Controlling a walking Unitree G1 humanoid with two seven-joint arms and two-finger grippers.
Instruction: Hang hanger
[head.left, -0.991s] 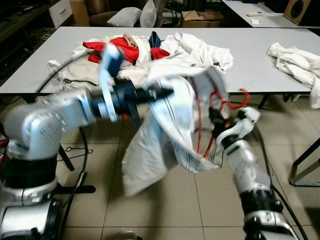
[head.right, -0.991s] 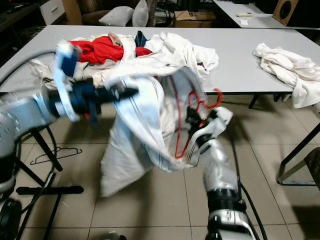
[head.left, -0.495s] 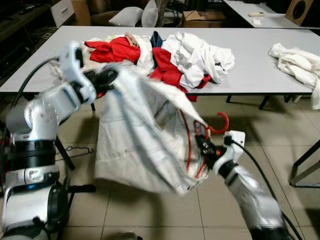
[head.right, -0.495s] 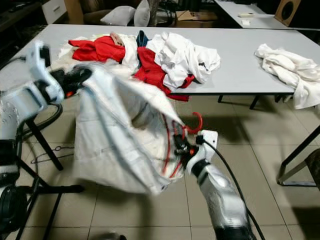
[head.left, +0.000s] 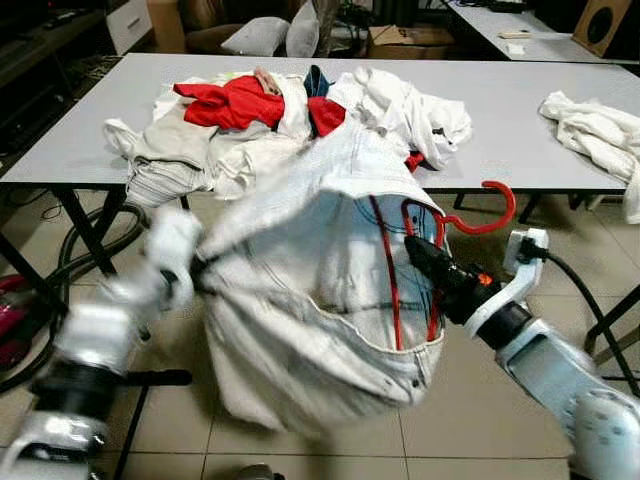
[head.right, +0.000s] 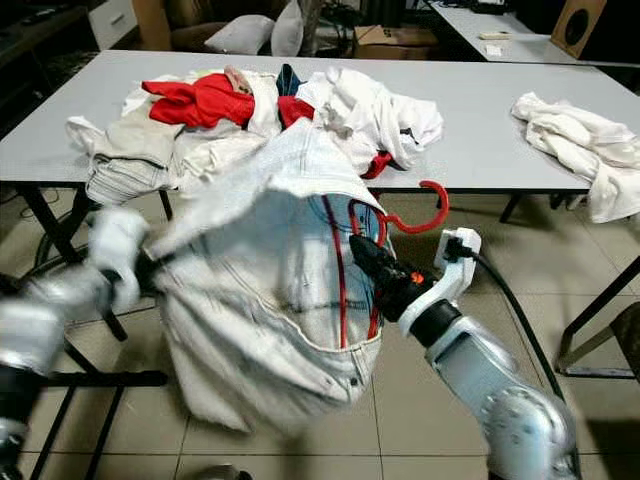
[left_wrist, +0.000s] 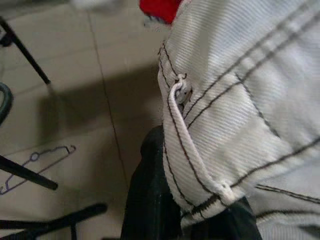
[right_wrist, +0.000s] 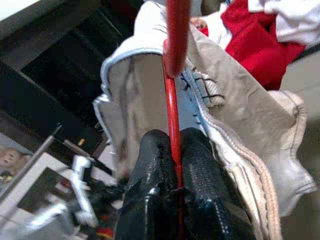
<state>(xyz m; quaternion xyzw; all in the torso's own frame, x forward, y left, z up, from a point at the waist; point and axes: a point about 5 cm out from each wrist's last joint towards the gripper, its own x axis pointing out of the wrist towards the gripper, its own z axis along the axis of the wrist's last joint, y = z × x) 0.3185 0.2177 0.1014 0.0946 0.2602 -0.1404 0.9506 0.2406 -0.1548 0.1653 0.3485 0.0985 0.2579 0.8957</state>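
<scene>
Both hands gripped: my right hand (right_wrist: 172, 165) was clamped on the red hanger (head.left: 478, 222), my left hand (left_wrist: 192, 220) pinched the white jeans (head.left: 320, 300) draped over it, below the surface's (head.left: 80, 130) front edge.

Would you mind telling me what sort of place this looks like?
Probably a workroom or lab used for laundry sorting: long grey tables on a tiled floor, a clothes pile, and cardboard boxes behind.
</scene>
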